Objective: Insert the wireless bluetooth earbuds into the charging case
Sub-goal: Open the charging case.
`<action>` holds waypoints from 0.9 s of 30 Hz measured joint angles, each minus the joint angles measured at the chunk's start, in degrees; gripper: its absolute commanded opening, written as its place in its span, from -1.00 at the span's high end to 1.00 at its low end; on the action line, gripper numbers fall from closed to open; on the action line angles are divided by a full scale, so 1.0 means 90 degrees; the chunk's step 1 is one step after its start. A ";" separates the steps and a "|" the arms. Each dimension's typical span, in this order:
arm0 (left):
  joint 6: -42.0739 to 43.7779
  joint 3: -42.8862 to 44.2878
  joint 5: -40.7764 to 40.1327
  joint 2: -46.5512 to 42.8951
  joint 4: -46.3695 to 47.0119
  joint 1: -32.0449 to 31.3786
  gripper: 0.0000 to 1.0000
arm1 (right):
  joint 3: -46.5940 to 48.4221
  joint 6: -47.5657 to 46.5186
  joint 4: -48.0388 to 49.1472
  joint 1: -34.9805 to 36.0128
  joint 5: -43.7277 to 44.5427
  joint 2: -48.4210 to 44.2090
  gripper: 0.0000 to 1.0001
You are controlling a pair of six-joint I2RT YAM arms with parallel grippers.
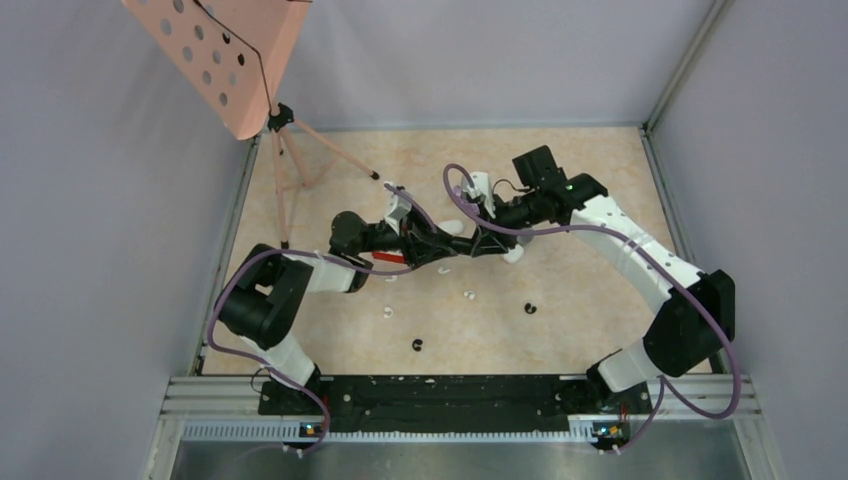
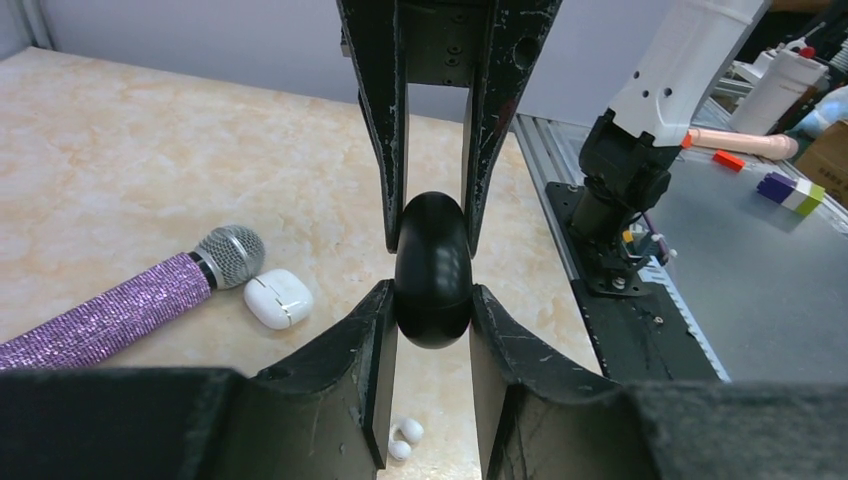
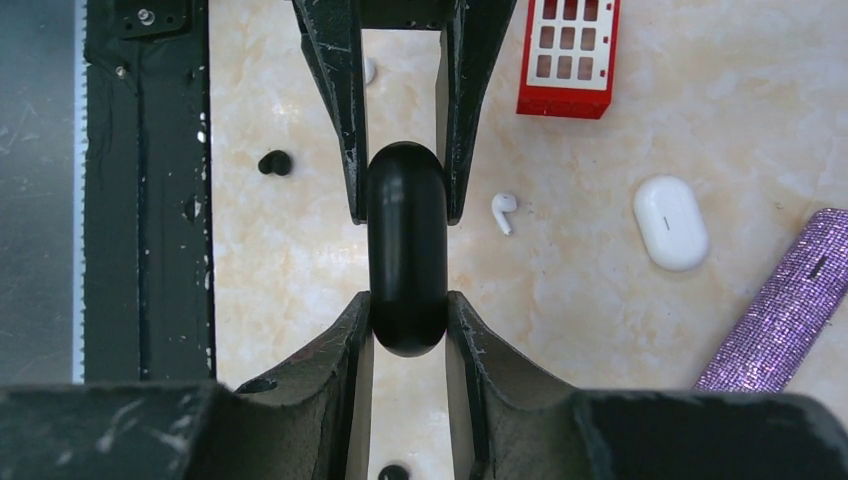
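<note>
Two-handed hold: one glossy black oval charging case [image 3: 405,255] clamped at both ends, mid-table.
Case long axis runs gripper to gripper; left gripper [image 2: 432,300] pinches one end, right gripper [image 3: 407,305] the other, arms reaching inward nose to nose. Lid looks closed (no seam visible). Tiny black plastic earbuds [image 1: 417,345] lie loose on the beige marbled table [image 1: 600,170], toward the arm bases from the case, one nearer each arm; neither hand is free.

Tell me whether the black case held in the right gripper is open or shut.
Shut. The black case shows as one smooth, closed oval clamped in the right gripper, with no lid raised and no gap visible.
</note>
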 measured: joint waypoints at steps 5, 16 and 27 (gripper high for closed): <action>0.0075 0.0000 -0.0270 0.0063 -0.0019 -0.0007 0.01 | 0.0066 -0.0049 -0.0012 0.0029 0.0197 0.0002 0.76; -0.0012 0.0002 -0.0393 0.0262 -0.0080 -0.0073 -0.01 | 0.0202 -0.0126 0.0034 0.0117 0.0525 0.0007 0.77; -0.0148 0.0010 -0.0391 0.0262 -0.0032 -0.0114 0.24 | 0.0202 -0.0163 0.0034 0.0185 0.0726 0.0007 0.77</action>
